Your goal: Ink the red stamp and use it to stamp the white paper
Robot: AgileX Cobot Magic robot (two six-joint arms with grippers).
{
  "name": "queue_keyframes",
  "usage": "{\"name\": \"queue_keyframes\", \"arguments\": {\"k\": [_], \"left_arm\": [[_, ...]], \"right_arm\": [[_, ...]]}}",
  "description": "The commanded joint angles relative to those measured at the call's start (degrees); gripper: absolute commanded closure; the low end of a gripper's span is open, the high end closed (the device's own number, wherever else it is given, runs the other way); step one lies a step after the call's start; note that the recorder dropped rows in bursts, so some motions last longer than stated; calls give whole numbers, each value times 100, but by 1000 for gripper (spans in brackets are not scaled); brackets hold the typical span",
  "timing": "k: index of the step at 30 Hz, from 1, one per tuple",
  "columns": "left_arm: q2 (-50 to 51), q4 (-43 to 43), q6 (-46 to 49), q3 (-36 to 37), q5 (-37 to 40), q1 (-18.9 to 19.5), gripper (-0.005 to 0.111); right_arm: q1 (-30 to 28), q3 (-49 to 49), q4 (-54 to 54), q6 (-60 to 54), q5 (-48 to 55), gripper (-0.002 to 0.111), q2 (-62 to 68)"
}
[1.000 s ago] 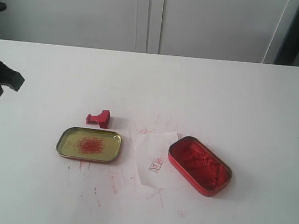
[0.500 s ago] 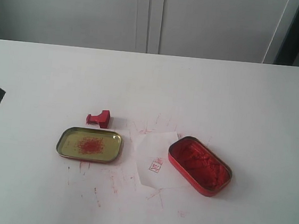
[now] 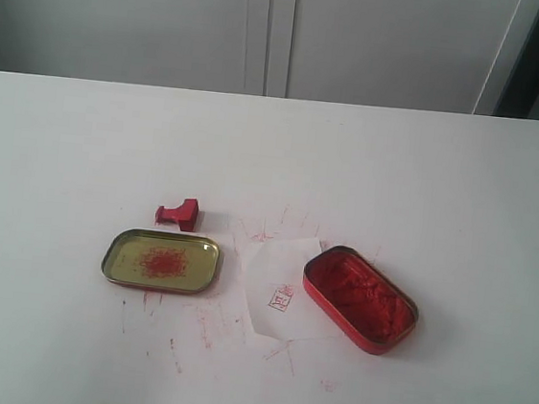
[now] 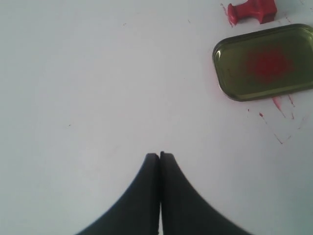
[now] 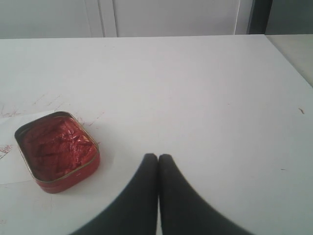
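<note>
Grippers empty, stamp lying free

The red stamp [image 3: 177,215] lies on its side, well in from the table's [image 3: 464,184] left edge, just beside the gold tray [image 3: 161,259]. The white paper [image 3: 280,285] touches the red tin [image 3: 360,298], I'd guess to keep inking and pressing close. My left gripper [image 4: 160,155] and right gripper [image 5: 158,156] hover high, jaws pinched together on nothing.

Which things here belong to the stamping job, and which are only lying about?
For the job: stamp, paper, ink tin.
Lying about: gold tray with red smears.
</note>
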Motion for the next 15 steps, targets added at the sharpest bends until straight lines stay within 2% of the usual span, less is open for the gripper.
{"name": "queue_keyframes", "arguments": {"k": [1, 10, 15], "left_arm": [[-172, -80, -59, 319, -212, 201, 107], [-534, -296, -70, 767, -213, 908, 107], [-1017, -327, -80, 976, -225, 1110, 107]], "right_arm": [[-15, 24, -40, -8, -73, 108, -22], [-15, 24, -40, -8, -73, 108, -22], [-15, 24, -40, -8, -73, 108, -22]]}}
